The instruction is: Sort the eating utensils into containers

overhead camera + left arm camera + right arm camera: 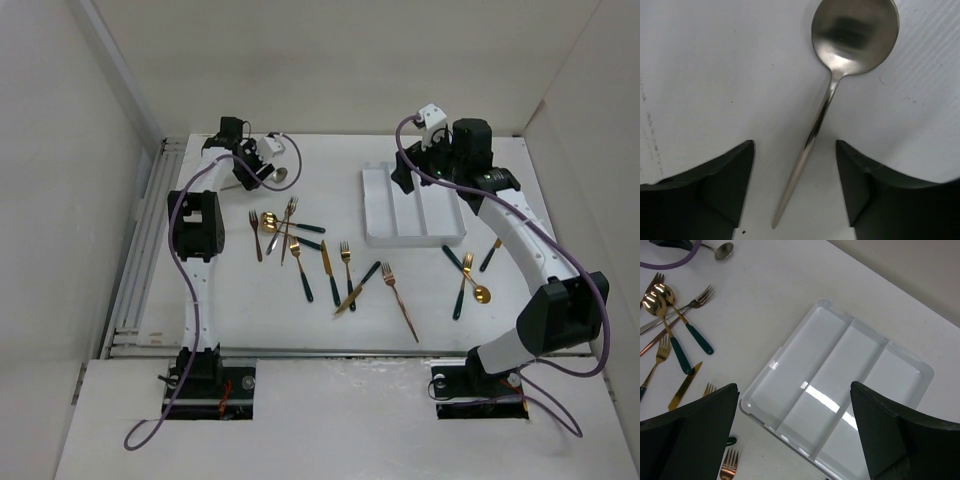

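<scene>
A silver spoon (pixel 812 137) lies flat on the table, its handle between the open fingers of my left gripper (pixel 795 165), apart from both. In the top view this gripper (pixel 262 172) is at the back left, the spoon's bowl (pixel 281 177) just to its right. The white three-compartment tray (pixel 385 238) sits at the back right with nothing in it. My right gripper (pixel 405 180) hovers open over the tray's back-left end, holding nothing. Gold and green-handled forks, knives and spoons (pixel 300 245) lie scattered mid-table.
A second small group of utensils (pixel 468 272) lies right of the tray's front. A long gold fork (pixel 398 295) lies toward the front centre. White walls close in the table at the left, back and right. A purple cable (pixel 670 262) crosses the right wrist view's top left.
</scene>
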Action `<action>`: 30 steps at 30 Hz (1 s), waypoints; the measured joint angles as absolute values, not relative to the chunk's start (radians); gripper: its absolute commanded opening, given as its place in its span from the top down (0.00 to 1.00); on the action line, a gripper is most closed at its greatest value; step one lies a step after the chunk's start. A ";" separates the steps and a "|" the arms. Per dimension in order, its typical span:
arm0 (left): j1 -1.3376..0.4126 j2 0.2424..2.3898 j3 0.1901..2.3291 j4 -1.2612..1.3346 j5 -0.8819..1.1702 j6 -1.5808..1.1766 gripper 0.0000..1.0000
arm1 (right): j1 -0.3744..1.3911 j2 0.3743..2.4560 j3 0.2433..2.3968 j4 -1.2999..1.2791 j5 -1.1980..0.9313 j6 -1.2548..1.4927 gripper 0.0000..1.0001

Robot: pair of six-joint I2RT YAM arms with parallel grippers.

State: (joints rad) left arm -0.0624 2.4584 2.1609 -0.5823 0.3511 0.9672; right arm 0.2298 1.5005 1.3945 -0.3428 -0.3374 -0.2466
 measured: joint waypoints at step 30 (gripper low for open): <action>-0.052 2.449 2.153 -0.472 0.357 0.384 1.00 | 0.231 1.320 1.271 -0.304 -0.209 -0.111 0.07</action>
